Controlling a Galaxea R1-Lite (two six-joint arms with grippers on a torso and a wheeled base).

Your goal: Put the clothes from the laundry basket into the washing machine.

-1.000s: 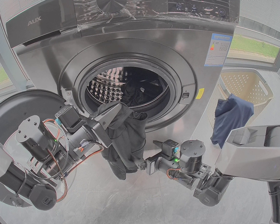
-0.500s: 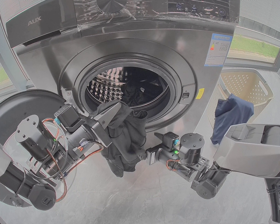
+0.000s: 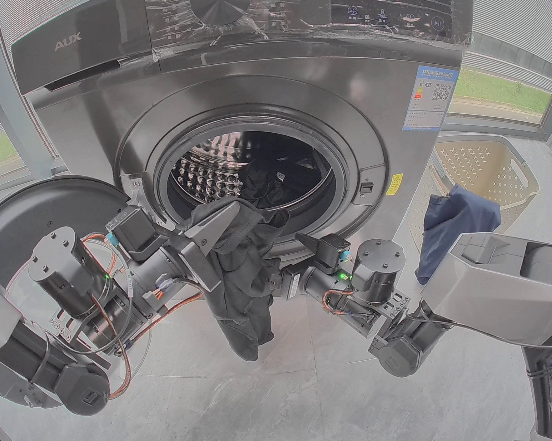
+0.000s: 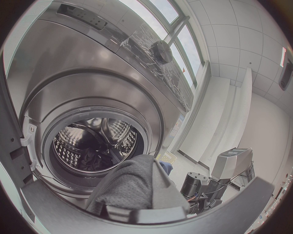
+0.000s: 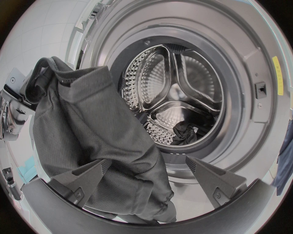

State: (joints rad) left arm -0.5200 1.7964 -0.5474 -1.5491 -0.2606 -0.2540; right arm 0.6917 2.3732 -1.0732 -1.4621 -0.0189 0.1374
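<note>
Three garments are counted at one washing machine (image 3: 266, 75) on a grey tiled floor (image 3: 270, 406): a grey garment (image 3: 245, 276) clamped in the left gripper (image 3: 225, 215) before its opening, the right gripper (image 5: 146, 160) spread apart there, a dark garment (image 3: 267, 184) inside, and a blue garment (image 3: 455, 224) on one laundry basket (image 3: 497, 165) beside it.

Left arm (image 3: 74, 288): black drum-shaped joint housings, round caps ringed with small screw holes. Orange and red cables (image 3: 118, 341) ran in loose loops along the forearm; one green indicator light showed.

Left gripper (image 3: 228, 214): grey wedge-shaped fingers, with a black boxy camera block (image 3: 129, 231) and a teal connector behind them.

Right arm (image 3: 383, 270): same black drums, orange wiring and green light. Its upper segment wore a pale grey angular shell (image 3: 500, 290).

Right gripper (image 5: 146, 160): dark grey triangular fingers (image 5: 213, 179), a screw near each base.
</note>
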